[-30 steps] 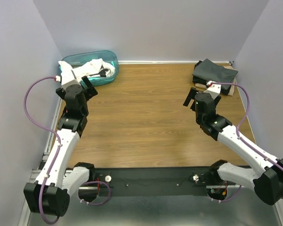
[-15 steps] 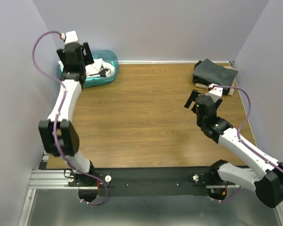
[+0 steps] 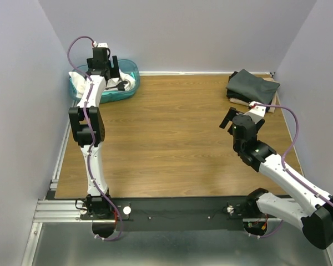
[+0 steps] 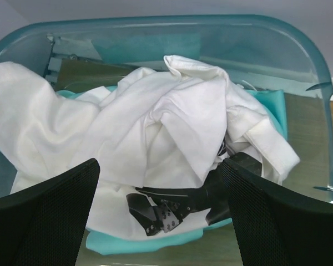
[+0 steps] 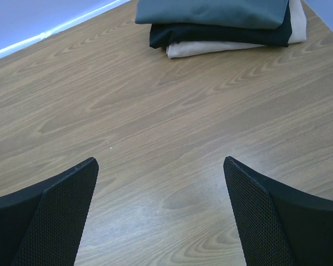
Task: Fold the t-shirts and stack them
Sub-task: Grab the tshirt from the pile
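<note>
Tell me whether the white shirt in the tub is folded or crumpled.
Crumpled. The white shirt lies bunched in loose, uneven creases inside the tub, with no flat, squared layers.

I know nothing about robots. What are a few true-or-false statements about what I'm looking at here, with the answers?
1. The left gripper hangs open above the teal tub. True.
2. The white t-shirt lies neatly folded in the teal tub. False: it is crumpled.
3. The right gripper holds a folded shirt. False: it is open and empty, over bare table.
4. The folded stack sits on the table, apart from the teal tub. True.
</note>
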`<state>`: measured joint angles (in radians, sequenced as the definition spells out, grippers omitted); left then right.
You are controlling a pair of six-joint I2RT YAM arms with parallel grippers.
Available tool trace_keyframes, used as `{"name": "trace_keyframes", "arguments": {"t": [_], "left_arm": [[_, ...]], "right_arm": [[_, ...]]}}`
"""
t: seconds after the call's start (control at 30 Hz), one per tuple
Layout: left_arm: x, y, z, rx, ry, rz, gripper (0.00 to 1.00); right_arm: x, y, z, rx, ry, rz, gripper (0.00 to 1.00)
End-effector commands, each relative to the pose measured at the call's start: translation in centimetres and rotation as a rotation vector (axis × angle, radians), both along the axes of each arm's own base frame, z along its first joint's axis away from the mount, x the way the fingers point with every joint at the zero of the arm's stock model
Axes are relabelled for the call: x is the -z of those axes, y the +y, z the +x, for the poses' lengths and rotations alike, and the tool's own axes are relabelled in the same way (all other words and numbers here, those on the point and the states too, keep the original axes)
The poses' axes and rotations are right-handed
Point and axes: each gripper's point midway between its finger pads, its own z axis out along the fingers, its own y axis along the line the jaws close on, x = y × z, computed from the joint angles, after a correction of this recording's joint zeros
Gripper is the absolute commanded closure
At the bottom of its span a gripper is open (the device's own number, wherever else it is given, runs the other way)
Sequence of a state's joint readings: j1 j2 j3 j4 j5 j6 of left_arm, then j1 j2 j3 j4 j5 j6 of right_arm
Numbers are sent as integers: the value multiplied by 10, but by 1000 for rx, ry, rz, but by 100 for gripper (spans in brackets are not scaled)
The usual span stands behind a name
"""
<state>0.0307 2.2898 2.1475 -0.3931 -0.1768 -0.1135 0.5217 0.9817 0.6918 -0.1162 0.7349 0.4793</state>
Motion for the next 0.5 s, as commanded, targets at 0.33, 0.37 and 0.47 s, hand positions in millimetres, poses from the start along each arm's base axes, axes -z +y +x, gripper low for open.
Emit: {"name": "trace_keyframes", "arguments": {"t": [0.33, 0.37, 0.47], "left_arm": [[63, 32, 13, 1, 71, -47, 2], [67, 31, 13, 6, 77, -49, 2], [67, 31, 14, 10, 75, -46, 3]], "right_arm": [[5, 4, 8, 12, 22, 9, 0], [6, 6, 8, 6, 26, 9, 0], [7, 9, 9, -7, 32, 14, 0]]}}
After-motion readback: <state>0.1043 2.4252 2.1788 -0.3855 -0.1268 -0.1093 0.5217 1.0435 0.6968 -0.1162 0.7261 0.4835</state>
